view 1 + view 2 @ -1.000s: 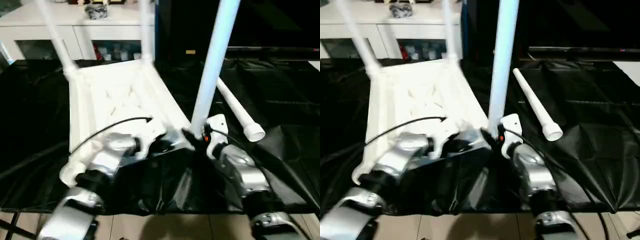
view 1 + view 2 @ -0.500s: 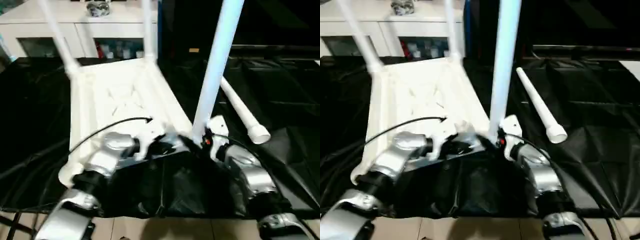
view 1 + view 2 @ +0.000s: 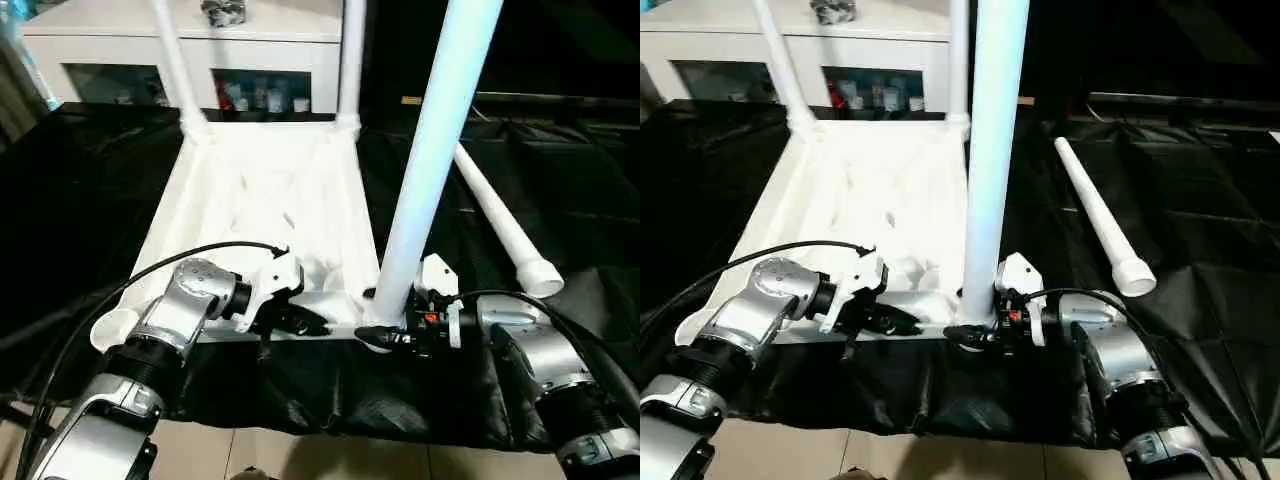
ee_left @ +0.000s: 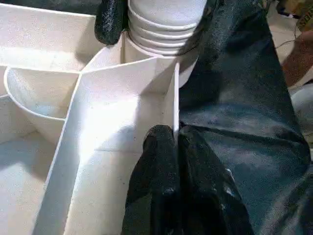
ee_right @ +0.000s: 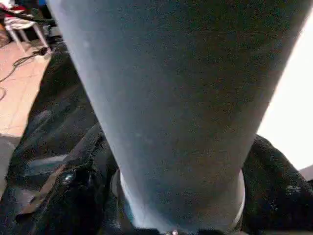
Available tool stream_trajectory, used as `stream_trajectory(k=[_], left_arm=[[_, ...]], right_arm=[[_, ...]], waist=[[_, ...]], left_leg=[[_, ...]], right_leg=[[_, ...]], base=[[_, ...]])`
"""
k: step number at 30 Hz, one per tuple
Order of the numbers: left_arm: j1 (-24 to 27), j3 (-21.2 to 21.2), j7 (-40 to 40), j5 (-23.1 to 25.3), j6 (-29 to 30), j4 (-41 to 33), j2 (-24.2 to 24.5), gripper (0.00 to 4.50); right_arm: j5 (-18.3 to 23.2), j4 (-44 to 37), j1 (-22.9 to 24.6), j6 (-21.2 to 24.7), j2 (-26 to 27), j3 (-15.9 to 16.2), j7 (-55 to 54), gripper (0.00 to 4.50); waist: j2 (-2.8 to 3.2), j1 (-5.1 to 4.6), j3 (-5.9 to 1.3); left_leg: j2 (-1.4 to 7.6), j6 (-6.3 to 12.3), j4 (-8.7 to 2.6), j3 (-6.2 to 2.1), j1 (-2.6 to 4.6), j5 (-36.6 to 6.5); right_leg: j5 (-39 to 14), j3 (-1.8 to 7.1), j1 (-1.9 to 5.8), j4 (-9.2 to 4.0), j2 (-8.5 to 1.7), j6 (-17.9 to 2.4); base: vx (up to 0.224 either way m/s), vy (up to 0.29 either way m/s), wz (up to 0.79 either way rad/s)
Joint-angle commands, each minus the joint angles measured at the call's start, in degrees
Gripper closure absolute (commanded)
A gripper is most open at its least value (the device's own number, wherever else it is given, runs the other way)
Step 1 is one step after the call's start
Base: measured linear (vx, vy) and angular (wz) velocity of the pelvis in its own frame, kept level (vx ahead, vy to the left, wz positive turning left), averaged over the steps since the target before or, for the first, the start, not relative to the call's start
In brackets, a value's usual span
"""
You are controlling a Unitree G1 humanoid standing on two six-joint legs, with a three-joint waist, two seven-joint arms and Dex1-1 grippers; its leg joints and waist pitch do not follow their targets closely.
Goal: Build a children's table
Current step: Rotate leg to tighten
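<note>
Black sheeting (image 3: 90, 190) covers the whole work surface, with a white cabinet (image 3: 190, 50) at the back. On it the children's table top (image 3: 270, 200) lies upside down, ribs up, so the corner sockets face upward for the legs. Two far legs (image 3: 172, 60) are already standing in their sockets. The left gripper (image 4: 177, 161) is pinched tight on the near rim wall of the top, looks like it's just there to keep the thing from sliding. The right gripper (image 3: 385, 335) has its fingers around the base of the third leg (image 3: 435, 150), which stands in the near right corner socket, probably being twisted or pressed home. A fourth leg (image 3: 500, 225) lies loose on the sheeting to the right, well clear, so one corner is left to do.
</note>
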Motion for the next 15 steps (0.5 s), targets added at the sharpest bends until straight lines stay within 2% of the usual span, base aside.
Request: stream_trajectory(k=[1, 7, 9, 11, 12, 14, 15], left_arm=[[-1.45, -1.41, -1.55, -0.86, -0.79, 0.01, -0.34, 4.5], [-1.26, -1.34, -0.73, -0.41, -1.12, 0.31, -0.62, 4.5], [-1.09, -1.03, 2.57, 0.35, -0.34, 0.52, -1.69, 4.5], [-1.02, -0.53, 7.77, 1.38, 0.92, 0.73, -3.51, 4.5], [-1.02, -0.32, 10.07, 1.81, 1.5, 0.78, -4.35, 4.5], [-0.97, -0.1, 14.48, 2.18, 2.79, 0.75, -6.94, 4.5], [-0.85, -0.14, 17.36, 2.35, 3.57, 0.59, -9.08, 4.5]], right_arm=[[0.39, -1.0, 0.31, 1.47, -0.05, 2.27, 2.44, 1.37], [0.65, -1.24, 1.4, 1.2, 1.03, 1.6, 0.34, 1.67], [-0.55, 0.16, 1.68, 0.49, 3.19, 0.15, -6.01, 1.7], [-2.74, 2.47, 1.55, 0.49, 5.91, -1.31, -14.73, 1.73], [-3.58, 3.38, 1.45, 1.0, 6.96, -1.87, -18.17, 1.73], [-4.87, 5.91, 0.99, 0.95, 9.51, -3.51, -25.9, 1.74], [-5.16, 7.58, 0.57, 1.08, 11.55, -4.97, -31.34, 1.74]], waist=[[-0.55, -0.04, -3.34], [-0.41, 0.16, -3.38], [-0.47, 0.09, -3.29], [-0.5, -0.39, -3.02], [-0.46, -0.75, -2.69], [-0.78, -1.32, -2.37], [-0.73, -1.85, -2.15]], left_leg=[[4.68, 4.48, -3.87, -1.9, 0.89, -8.5], [4.65, 4.49, -3.78, -1.89, 0.88, -8.24], [4.73, 3.94, -3.91, -1.93, 0.88, -8.78], [4.62, 2.45, -4.18, -2.09, 0.93, -10.79], [4.5, 1.28, -4.36, -2.24, 1.27, -13.37], [4.39, -0.09, -4.64, -2.59, 1.22, -16.0], [4.3, -0.8, -4.66, -2.66, 1.68, -18.52]], right_leg=[[-10.85, 3.82, 2.46, -3.16, -5.66, -12.34], [-10.46, 3.8, 2.46, -3.16, -5.73, -12.45], [-11.39, 3.88, 2.39, -3.28, -5.79, -12.17], [-14.66, 3.87, 2.23, -3.64, -5.83, -11.67], [-19.16, 3.85, 2.04, -4.33, -5.98, -10.83], [-25.44, 3.81, 2.17, -4.8, -6.1, -8.95], [-29.28, 3.73, 1.78, -5.45, -6.07, -7.84]], base=[[0.0, 0.0, 0.0], [0.0, 0.0, 0.0], [0.0, 0.0, 0.0], [0.0, 0.0, 0.0], [0.0, 0.0, 0.0], [0.0, 0.0, 0.0], [0.0, 0.0, 0.0]])
